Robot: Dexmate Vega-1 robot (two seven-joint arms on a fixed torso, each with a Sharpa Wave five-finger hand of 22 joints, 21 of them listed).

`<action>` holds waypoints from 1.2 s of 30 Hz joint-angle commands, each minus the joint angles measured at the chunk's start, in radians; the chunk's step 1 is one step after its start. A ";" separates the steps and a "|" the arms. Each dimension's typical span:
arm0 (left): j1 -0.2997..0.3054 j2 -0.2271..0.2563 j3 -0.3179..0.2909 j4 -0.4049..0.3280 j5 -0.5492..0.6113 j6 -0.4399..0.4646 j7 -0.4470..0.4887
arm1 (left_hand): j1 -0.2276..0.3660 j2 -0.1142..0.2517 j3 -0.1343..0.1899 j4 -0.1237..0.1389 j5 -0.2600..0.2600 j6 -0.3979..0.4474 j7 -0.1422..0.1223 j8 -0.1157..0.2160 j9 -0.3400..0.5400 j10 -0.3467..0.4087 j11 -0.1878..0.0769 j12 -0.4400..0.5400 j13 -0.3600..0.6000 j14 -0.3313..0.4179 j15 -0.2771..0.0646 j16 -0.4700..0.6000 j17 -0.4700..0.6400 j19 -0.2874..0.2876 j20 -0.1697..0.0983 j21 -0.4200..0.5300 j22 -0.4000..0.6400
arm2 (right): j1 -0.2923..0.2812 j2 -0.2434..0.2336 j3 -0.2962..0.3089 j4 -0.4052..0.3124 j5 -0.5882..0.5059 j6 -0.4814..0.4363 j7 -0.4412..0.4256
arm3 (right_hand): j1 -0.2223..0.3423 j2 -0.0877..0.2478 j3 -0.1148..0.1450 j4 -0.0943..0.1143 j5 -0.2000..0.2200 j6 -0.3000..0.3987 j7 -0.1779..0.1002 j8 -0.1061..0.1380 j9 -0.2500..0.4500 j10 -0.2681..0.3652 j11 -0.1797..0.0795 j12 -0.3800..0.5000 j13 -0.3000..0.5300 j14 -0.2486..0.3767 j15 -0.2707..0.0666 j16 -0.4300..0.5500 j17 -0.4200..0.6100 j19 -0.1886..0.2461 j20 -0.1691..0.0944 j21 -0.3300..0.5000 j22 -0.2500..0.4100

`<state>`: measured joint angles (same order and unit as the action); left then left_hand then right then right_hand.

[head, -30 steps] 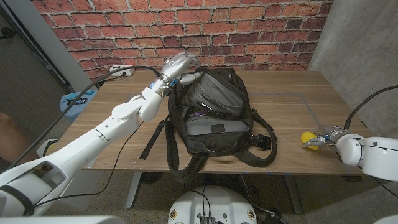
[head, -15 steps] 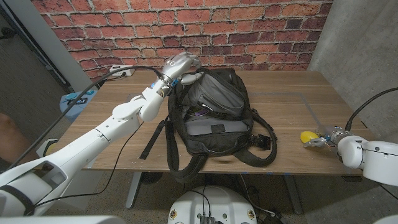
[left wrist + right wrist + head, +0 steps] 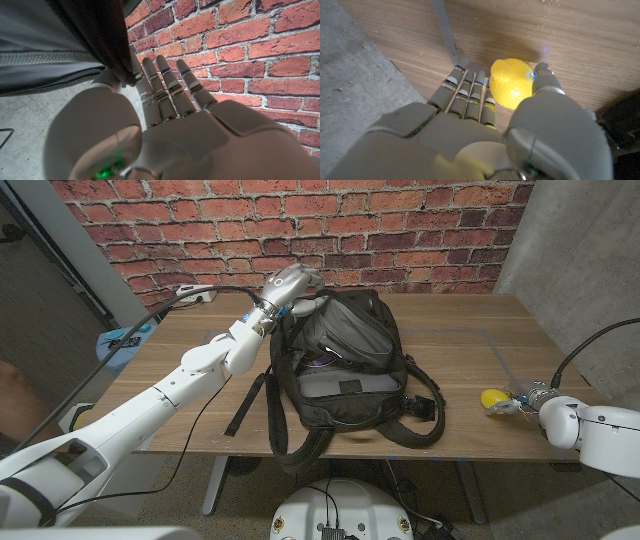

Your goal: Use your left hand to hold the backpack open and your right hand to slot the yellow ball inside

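1. Wood-grain counter (image 3: 460,340) fills the middle of my head view, with a red brick wall (image 3: 300,230) at 12 o'clock behind it and a grey concrete wall (image 3: 580,250) at 2 o'clock.
2. Thin grey tape lines (image 3: 500,360) mark the counter toward 3 o'clock; the right wrist view shows one strip running up to my fingertips.
3. I can read no brand or writing anywhere; a small dark patch on the backpack (image 3: 345,370) is too small to make out.
4. The black backpack lies at the counter's centre, its straps trailing toward 6 o'clock over the near edge.
5. My left hand (image 3: 290,288) is at the backpack's 11 o'clock corner. The left wrist view shows what the head view cannot: a dark fabric edge pinched between the thumb and the fingers (image 3: 165,85), with the rest of them extended toward the bricks.
6. The yellow ball (image 3: 492,399) sits on the counter at 3 o'clock, well apart from the backpack, near the near edge.
7. My right hand (image 3: 528,400) is just beside it. The right wrist view shows the ball's dimpled skin, the thumb tip against it and the fingers (image 3: 470,92) alongside; I cannot tell whether they actually grip it.
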<state>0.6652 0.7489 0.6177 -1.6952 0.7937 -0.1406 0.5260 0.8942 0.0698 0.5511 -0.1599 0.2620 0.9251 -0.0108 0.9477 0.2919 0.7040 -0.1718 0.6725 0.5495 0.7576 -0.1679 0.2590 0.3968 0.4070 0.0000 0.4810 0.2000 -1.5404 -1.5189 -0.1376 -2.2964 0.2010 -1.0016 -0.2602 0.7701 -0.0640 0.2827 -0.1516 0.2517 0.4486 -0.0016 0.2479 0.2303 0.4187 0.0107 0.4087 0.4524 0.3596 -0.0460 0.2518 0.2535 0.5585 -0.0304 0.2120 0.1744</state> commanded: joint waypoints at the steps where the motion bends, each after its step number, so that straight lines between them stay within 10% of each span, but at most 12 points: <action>1: -0.001 -0.001 0.000 0.010 -0.006 -0.002 0.005 | 0.013 0.005 -0.002 -0.002 0.002 0.000 0.000 0.010 -0.001 0.020 -0.022 -0.002 0.001 0.005 0.000 -0.003 0.005 -0.004 0.002 0.005 0.001 | 0.097 -0.017 -0.090 -0.014 0.035 -0.009 -0.031 | 0.002 0.000 -0.003 0.006 0.006 0.009 -0.006 -0.003 0.001 0.007 0.010 0.007 0.005 0.011 -0.043 0.008 0.005 0.013 0.001 0.004 0.003; 36: -0.041 -0.018 0.021 0.066 -0.007 -0.036 0.027 | 0.011 0.004 -0.001 -0.002 0.003 -0.003 -0.001 0.015 -0.004 0.022 -0.021 -0.007 -0.002 0.007 -0.001 -0.011 0.003 -0.010 0.003 0.008 0.000 | -0.130 0.028 0.171 -0.042 0.093 -0.002 -0.151 | 0.036 0.011 -0.011 0.001 0.003 0.114 -0.027 0.018 -0.002 0.102 -0.031 0.043 -0.004 0.099 -0.084 0.042 0.016 0.075 -0.014 0.015 0.004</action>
<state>0.6389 0.7352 0.6324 -1.6529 0.7900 -0.1635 0.5420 0.8942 0.0699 0.5511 -0.1599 0.2620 0.9270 -0.0126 0.9594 0.2878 0.7040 -0.1718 0.6667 0.5467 0.7575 -0.1679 0.2514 0.3965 0.4035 0.0036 0.4847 0.2003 -1.6178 -1.5311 -0.0373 -2.3205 0.3481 -0.9925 -0.4297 0.7925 -0.0496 0.2730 -0.1530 0.2514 0.5487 -0.0301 0.2587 0.2275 0.5123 -0.0217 0.4477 0.4487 0.4492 -0.0428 0.2896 0.2674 0.6217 -0.0430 0.2199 0.1744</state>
